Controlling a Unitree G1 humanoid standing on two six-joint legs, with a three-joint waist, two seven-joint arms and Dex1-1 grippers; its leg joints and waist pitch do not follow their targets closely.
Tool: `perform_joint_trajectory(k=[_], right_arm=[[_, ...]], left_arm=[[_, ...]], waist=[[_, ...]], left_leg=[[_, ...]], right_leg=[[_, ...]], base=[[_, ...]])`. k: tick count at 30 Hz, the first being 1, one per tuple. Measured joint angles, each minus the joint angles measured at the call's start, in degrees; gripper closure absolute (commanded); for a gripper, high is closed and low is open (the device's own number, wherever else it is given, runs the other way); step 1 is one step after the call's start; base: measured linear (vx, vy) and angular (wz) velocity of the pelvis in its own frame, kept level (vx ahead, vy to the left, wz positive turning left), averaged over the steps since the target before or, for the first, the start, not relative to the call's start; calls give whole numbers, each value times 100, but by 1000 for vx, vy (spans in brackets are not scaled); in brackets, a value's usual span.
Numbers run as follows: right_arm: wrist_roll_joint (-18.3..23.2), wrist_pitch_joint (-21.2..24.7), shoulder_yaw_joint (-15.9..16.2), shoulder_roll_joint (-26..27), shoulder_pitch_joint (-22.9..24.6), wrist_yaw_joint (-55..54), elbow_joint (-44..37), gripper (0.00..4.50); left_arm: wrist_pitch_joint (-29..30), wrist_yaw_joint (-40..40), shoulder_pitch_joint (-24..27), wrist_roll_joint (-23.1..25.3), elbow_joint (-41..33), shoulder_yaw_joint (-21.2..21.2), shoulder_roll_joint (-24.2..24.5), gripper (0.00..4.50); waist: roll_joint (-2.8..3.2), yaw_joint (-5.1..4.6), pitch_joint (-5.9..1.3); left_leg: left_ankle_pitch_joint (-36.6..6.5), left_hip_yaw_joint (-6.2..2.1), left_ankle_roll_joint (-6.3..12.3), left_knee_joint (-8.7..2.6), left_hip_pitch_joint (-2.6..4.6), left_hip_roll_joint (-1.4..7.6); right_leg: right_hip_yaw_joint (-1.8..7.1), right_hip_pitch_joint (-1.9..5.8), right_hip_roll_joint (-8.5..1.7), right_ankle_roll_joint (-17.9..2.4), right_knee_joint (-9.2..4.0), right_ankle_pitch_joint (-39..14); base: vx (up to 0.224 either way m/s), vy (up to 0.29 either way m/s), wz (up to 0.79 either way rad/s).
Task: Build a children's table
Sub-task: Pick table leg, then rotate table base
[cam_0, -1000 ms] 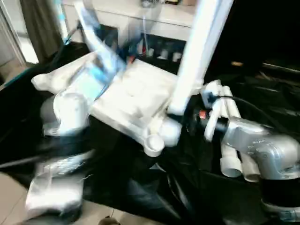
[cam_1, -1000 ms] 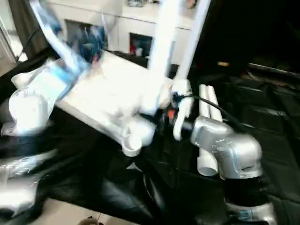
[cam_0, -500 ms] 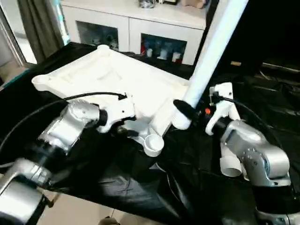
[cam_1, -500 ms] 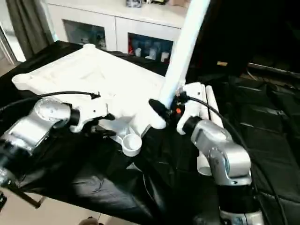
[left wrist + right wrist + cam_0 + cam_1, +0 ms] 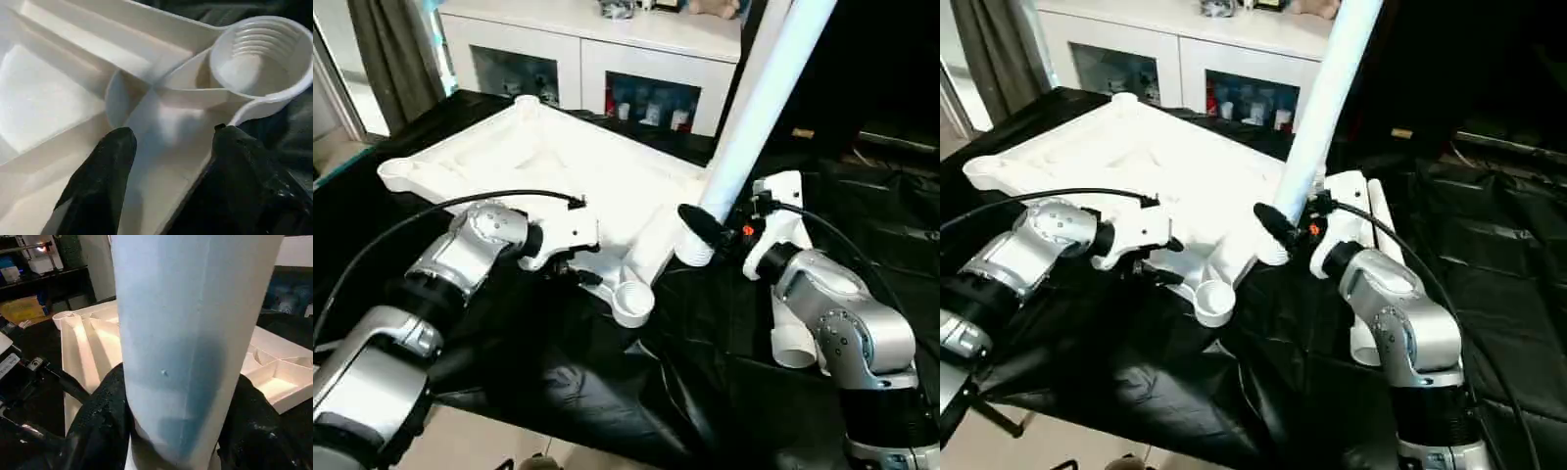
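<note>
The white tabletop point(image 5: 548, 157) lies underside up on the black-draped table, with a round corner socket point(image 5: 632, 297) at its near corner. My left gripper point(image 5: 579, 275) is at the tabletop's front rim just beside that socket. In the left wrist view its black fingers point(image 5: 100, 181) stand open, spread either side of a raised wall of the tabletop, with the socket point(image 5: 261, 56) just ahead. My right gripper point(image 5: 703, 231) is shut on a white leg point(image 5: 754, 108), held steeply tilted with its lower end just off the tabletop's right edge. The leg point(image 5: 190, 333) sits between the right fingers point(image 5: 98, 423).
Two more white legs point(image 5: 793, 338) lie on the black sheeting point(image 5: 607, 392) beside my right arm. A white cabinet point(image 5: 607, 59) stands behind the table and a dark curtain point(image 5: 386, 59) hangs at the back left. The table's front edge drops to the floor point(image 5: 480, 441).
My left arm has swung down and settled its gripper at the tabletop's front rim by the socket. The right gripper keeps the leg in almost the same place.
</note>
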Motion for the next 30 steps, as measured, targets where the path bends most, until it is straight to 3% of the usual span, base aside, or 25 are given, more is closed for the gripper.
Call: perform_joint_trajectory(k=[9,17,18,22,23,30], right_arm=[[-1,-46,-7,-7,2,6,2,261],[-4,-46,-7,-8,2,14,7,261],[-4,-46,-7,-9,3,14,7,261],[-4,-46,-6,-8,3,14,7,261],[-4,-46,-6,-8,3,14,7,261],[-8,-46,-2,-3,6,17,7,261]], left_arm=[[-29,-613,-4,-18,128,5,-7,152],[-330,-84,-151,390,797,-6,-251,152],[-342,-47,-171,418,828,-10,-252,181],[-373,74,-176,546,1043,-17,-289,191],[-376,93,-181,567,1078,-17,-291,216],[-401,163,-287,806,1220,-70,-326,263]], waist=[[13,-49,7],[28,-50,14],[30,-52,15],[44,-44,21],[44,-44,21],[47,-50,23]], left_leg=[[0,1,0,-4,-4,0],[0,2,0,-4,-2,1],[0,2,0,-5,-2,1],[0,2,0,-5,-2,1],[0,2,0,-5,-2,0],[0,2,0,-5,0,0]], right_leg=[[-1,-4,0,-5,-1,1],[0,-4,0,-7,-2,3],[-1,-4,0,-7,-2,3],[-1,-3,0,-8,-2,3],[0,-3,0,-8,-2,3],[0,-3,0,-12,-3,6]], base=[[0,0,0],[0,0,0],[0,0,0],[0,0,0],[0,0,0],[0,0,0]])
